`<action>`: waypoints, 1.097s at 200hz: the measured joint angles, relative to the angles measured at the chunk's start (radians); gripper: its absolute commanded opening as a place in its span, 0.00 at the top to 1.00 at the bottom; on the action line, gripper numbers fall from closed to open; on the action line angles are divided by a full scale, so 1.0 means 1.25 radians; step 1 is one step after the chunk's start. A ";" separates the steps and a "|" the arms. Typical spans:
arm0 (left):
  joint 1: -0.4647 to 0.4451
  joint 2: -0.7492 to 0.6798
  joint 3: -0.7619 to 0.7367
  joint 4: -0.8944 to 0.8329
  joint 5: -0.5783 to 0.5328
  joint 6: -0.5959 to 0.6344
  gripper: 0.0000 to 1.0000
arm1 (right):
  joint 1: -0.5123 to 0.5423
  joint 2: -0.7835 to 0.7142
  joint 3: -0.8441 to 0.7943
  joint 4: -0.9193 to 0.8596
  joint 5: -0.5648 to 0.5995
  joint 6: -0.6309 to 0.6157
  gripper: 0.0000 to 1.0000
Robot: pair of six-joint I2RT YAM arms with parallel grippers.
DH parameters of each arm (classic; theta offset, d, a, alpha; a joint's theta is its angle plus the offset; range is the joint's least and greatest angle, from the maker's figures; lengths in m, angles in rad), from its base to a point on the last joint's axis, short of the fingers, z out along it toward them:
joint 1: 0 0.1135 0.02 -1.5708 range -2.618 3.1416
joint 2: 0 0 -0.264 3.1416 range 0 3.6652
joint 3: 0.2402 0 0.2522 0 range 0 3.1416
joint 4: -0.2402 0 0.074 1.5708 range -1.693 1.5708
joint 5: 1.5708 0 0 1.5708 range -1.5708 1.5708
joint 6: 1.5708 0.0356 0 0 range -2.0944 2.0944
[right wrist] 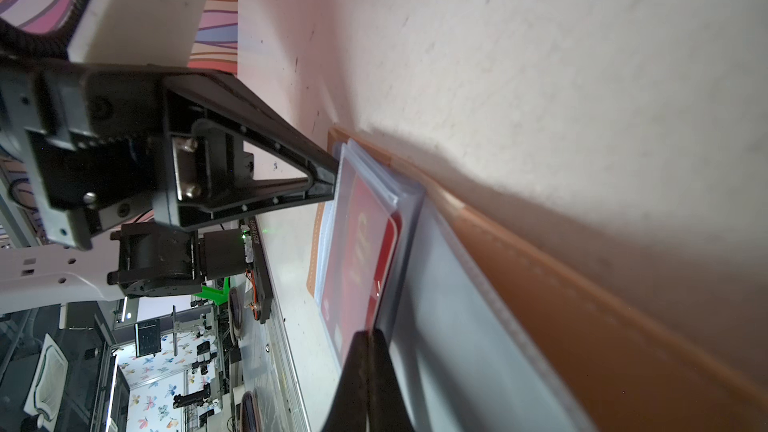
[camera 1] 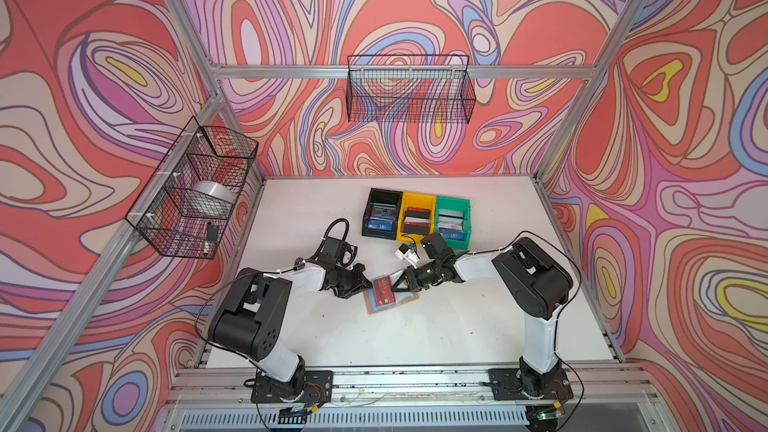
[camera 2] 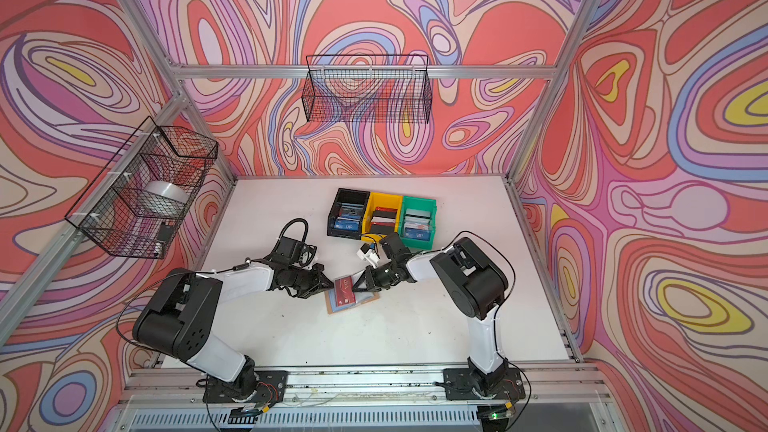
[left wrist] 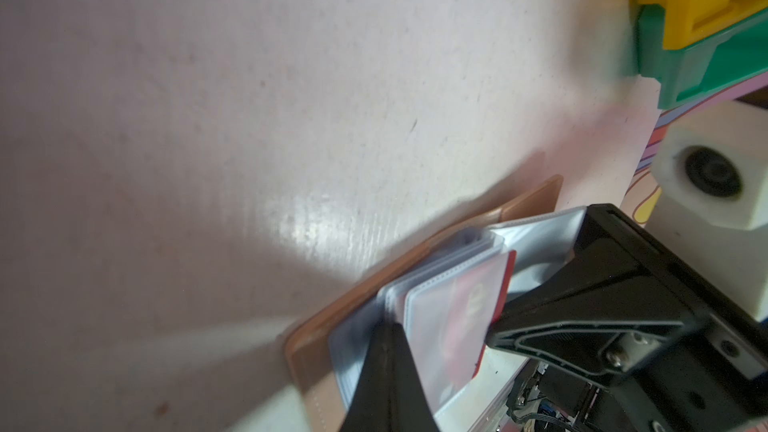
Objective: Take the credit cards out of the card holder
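**Right wrist view: red card nipped at its edge, holder lying open**

Both pincers are pressed together. The right pincer (right wrist: 366, 342) pinches the exposed edge of the credit card (right wrist: 361, 251). The left pincer (left wrist: 388, 338) pinches the opposite edge of the clear sleeve (left wrist: 432, 351) around that card. The card's "VIP" lettering runs across the line from one pincer to the other, printed face up. As far as the right wrist view shows, its long axis runs across that line too. In both top views the card holder (camera 1: 405, 302) lies open on the white bench (camera 1: 457, 326), midway between the arms. Its long axis runs left to right, with the right end slightly farther back. The card sits over its left half.
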 measured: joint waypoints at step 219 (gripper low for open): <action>0.000 0.017 0.000 0.034 0.020 0.000 1.00 | -0.082 -0.122 0.013 -0.230 0.011 -0.150 1.00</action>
